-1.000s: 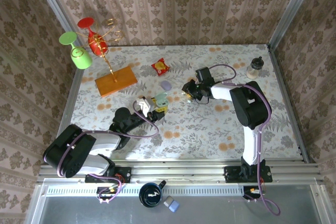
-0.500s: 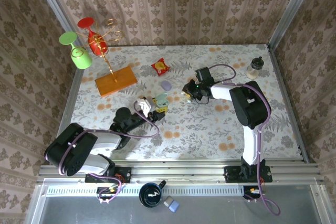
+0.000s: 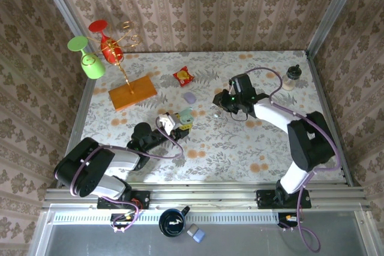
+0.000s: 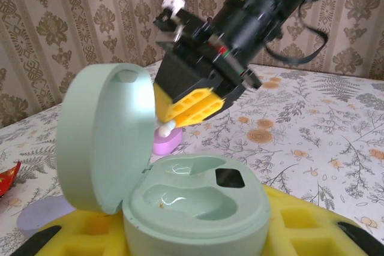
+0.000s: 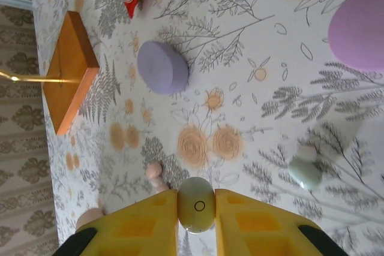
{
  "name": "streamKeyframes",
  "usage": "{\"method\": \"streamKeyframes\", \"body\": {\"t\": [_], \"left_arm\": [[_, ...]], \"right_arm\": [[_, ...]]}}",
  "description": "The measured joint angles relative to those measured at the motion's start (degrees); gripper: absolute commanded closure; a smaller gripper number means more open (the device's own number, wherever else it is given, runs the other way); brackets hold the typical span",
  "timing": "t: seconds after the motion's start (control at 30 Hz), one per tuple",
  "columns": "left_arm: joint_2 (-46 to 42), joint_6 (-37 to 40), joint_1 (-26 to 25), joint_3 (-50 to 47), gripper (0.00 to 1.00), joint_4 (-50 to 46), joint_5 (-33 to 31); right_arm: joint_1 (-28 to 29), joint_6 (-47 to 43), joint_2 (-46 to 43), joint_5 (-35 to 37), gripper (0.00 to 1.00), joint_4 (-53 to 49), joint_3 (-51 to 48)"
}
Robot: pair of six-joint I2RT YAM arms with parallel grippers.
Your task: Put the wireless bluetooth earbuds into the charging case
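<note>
Near the table (image 3: 240,142) middle: open mint case (image 4: 198,205), clamped between the left gripper's (image 3: 177,122) closed pads, lid tipped back, both wells seemingly empty. Just beyond it, toward the far edge, a whitish bud (image 5: 196,208) pinched in the right gripper (image 5: 196,199). Carry the bud over a well, match its shape, lower slowly, let go only once seated. Hold the case level meanwhile.

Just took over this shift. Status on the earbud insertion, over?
Left gripper shut on mint case, lid open, wells empty. Right gripper shut on pale earbud, apart from case. Lilac case and loose mint bud on table below.
</note>
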Motion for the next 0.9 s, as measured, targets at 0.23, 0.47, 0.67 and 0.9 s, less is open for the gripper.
{"method": "streamKeyframes", "body": {"t": [0.23,0.47,0.67,0.9], "left_arm": [[1.79,1.09,-0.39,0.00,0.72,-0.04,0.13],[1.79,1.73,-1.09,0.02,0.72,0.00,0.22],[1.92,2.38,-1.53,0.02,0.72,0.02,0.33],[2.34,2.78,-1.75,0.02,0.72,0.02,0.46]], "right_arm": [[4.31,-4.83,-10.32,2.16,0.77,-7.37,-1.03],[10.56,-9.97,-18.80,3.34,0.77,-11.61,-1.09],[16.44,-13.11,-18.99,3.85,0.76,-14.23,0.98],[21.18,-15.15,-13.88,3.87,0.76,-14.45,6.03]]}}
